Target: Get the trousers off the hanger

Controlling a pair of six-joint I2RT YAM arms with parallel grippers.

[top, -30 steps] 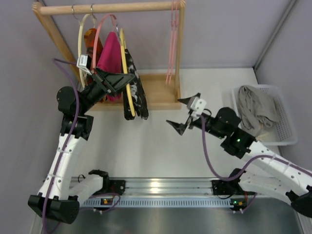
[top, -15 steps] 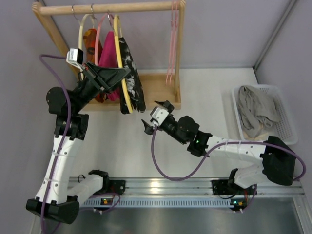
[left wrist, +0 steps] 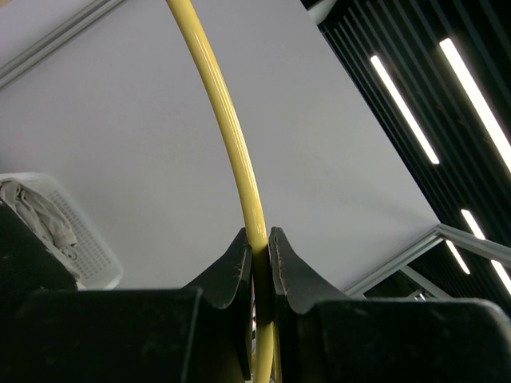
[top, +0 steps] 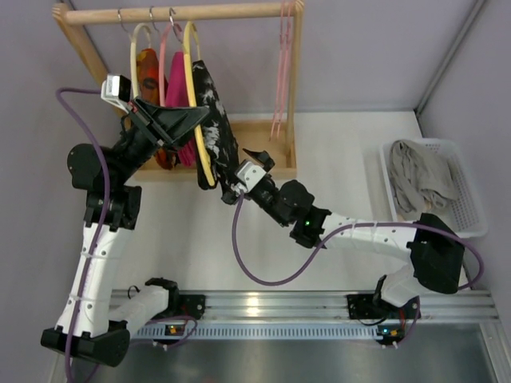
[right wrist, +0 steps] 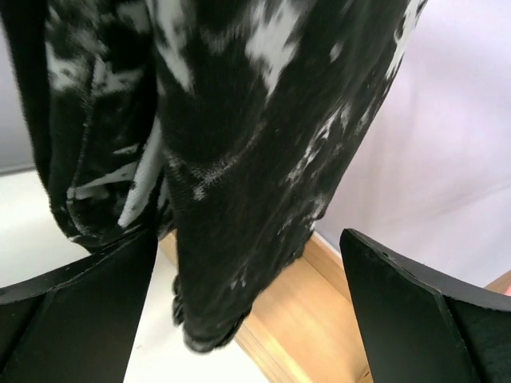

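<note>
The trousers (top: 214, 120), black with white splotches, hang from the yellow hanger (top: 192, 88) in front of the wooden rack. My left gripper (top: 200, 120) is shut on the hanger's thin yellow bar (left wrist: 231, 136), which runs up between the jaws (left wrist: 261, 247). My right gripper (top: 239, 169) is open at the trousers' lower end. In the right wrist view the trousers (right wrist: 239, 159) hang between the spread fingers (right wrist: 72, 311), the hem just above the rack's base. I cannot tell whether the cloth touches the fingers.
The wooden rack (top: 180, 12) also carries a cream hanger with an orange garment (top: 148, 64), a magenta garment (top: 177, 80) and bare pink hangers (top: 283, 72). Its wooden base (top: 259, 144) lies under the trousers. A white basket (top: 471, 215) with grey cloth stands at the right.
My left gripper has lifted the hanger and trousers up toward the rail. My right arm has swung left across the table, and its open fingers now flank the trousers' lower end.
</note>
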